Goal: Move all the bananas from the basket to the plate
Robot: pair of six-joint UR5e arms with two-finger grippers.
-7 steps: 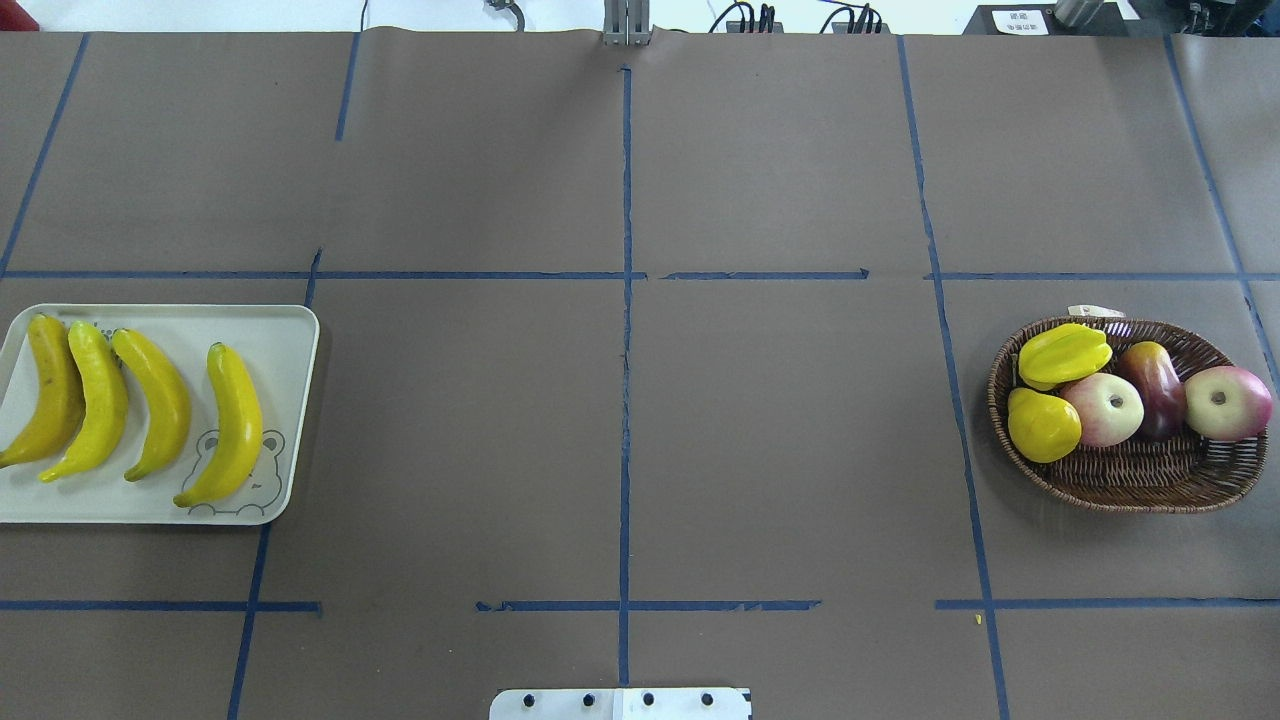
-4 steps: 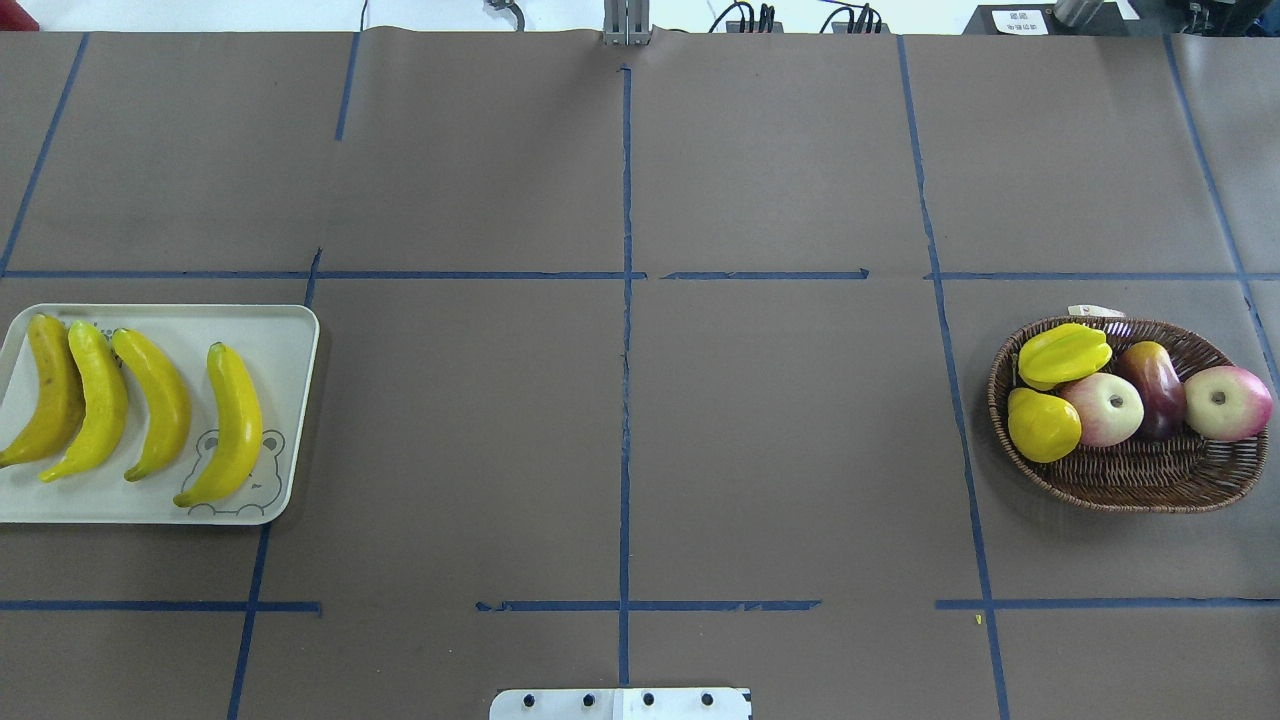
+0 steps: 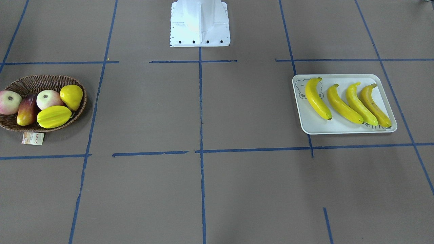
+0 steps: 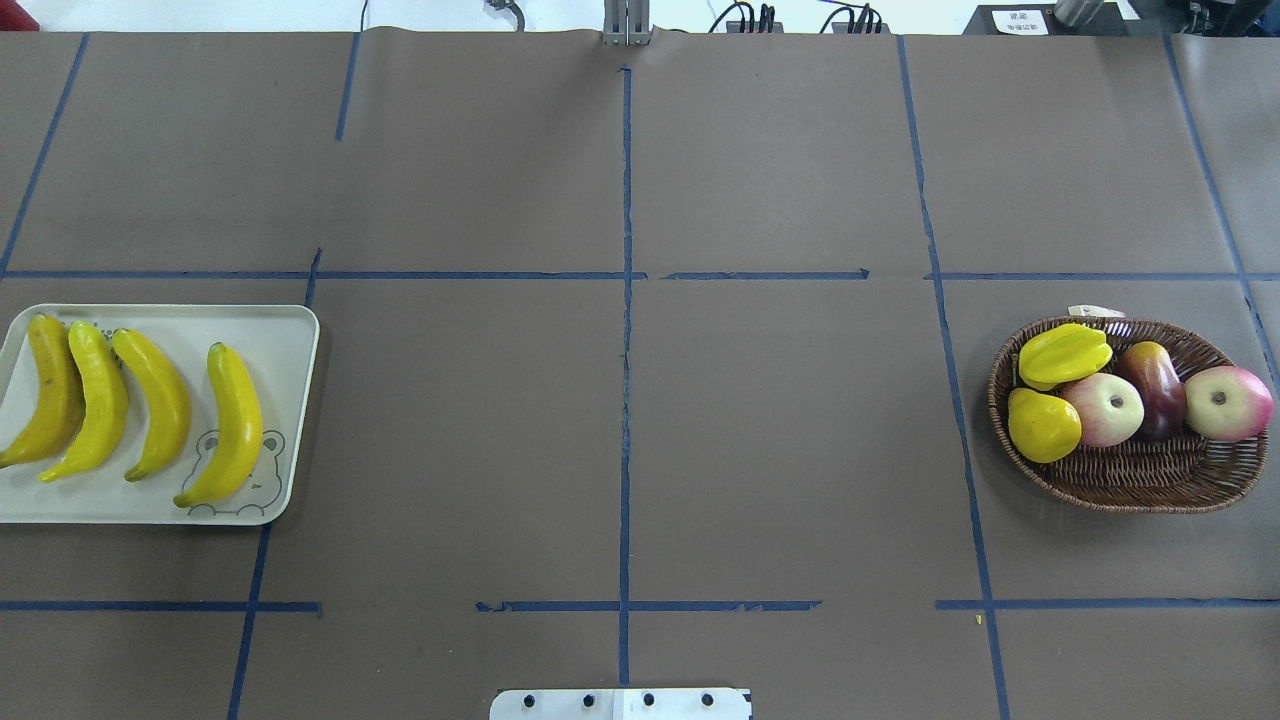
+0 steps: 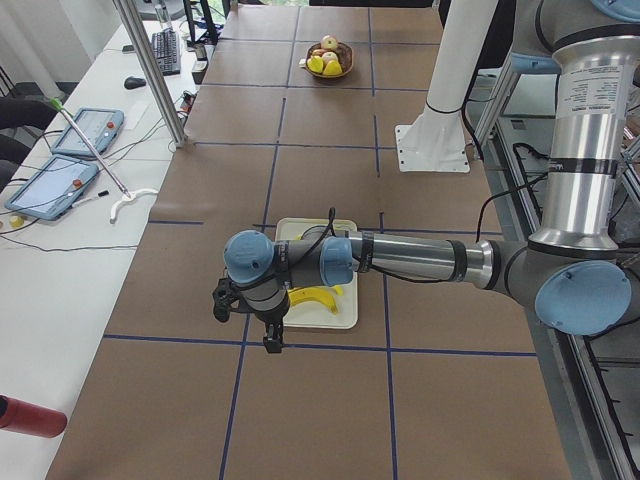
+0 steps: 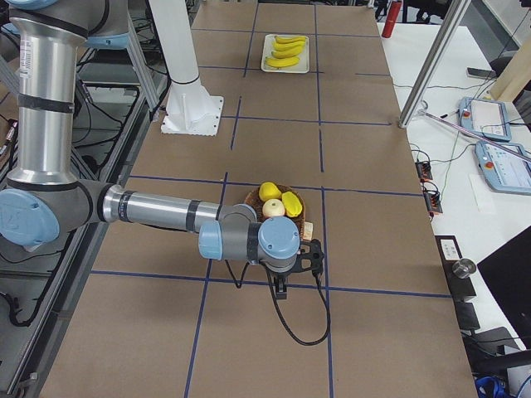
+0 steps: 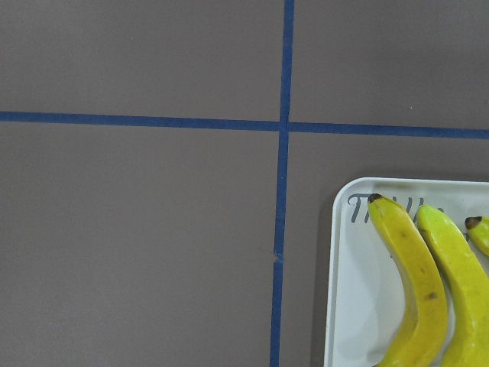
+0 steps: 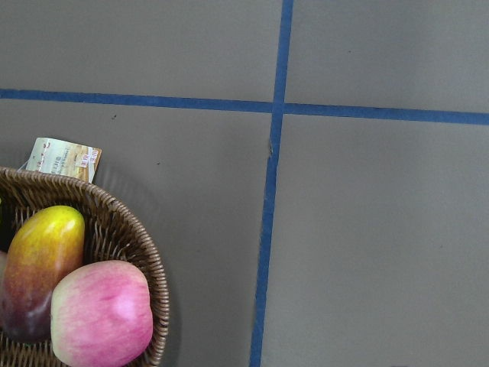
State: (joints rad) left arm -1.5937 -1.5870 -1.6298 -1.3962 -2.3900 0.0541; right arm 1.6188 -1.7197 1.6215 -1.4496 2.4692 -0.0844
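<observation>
Only the side views show the left gripper (image 5: 269, 343) and right gripper (image 6: 282, 288), both empty, whether open or closed unreadable; overhead counts four bananas (image 4: 152, 402) on the plate (image 4: 282, 338), five other fruits (image 4: 1102, 408) in the basket (image 4: 1140, 482).

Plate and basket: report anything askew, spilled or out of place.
Nothing stands out. Four bananas lie side by side inside the plate, none over its rim. The basket sits level holding only other fruit, its paper tag flat on the table beside it.

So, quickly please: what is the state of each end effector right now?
Left end effector: empty; open or closed cannot be told, it shows only in a side view.
Right end effector: empty; open or closed cannot be told, it shows only in a side view.
</observation>
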